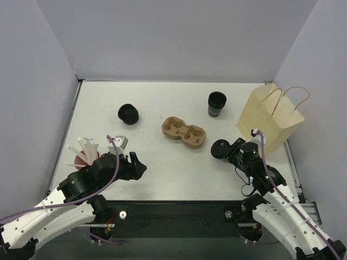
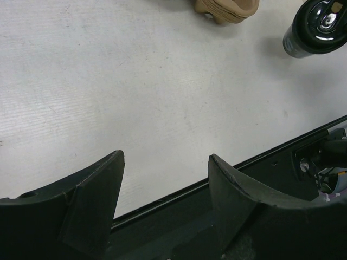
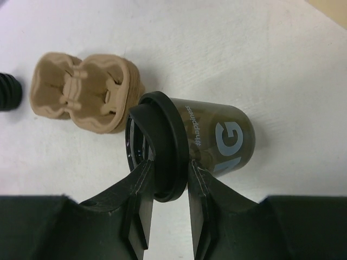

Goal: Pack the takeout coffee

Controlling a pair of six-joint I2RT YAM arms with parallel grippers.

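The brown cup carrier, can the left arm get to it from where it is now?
Probably yes. The carrier lies in the open mid-table, with only bare table between it and the open left gripper. The right gripper, shut on the takeout coffee, is on the carrier's other side.

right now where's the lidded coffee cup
In the top view the takeout coffee is right of centre, its lid rim pinched in the right gripper, just right of the brown pulp carrier and in front of the paper bag.
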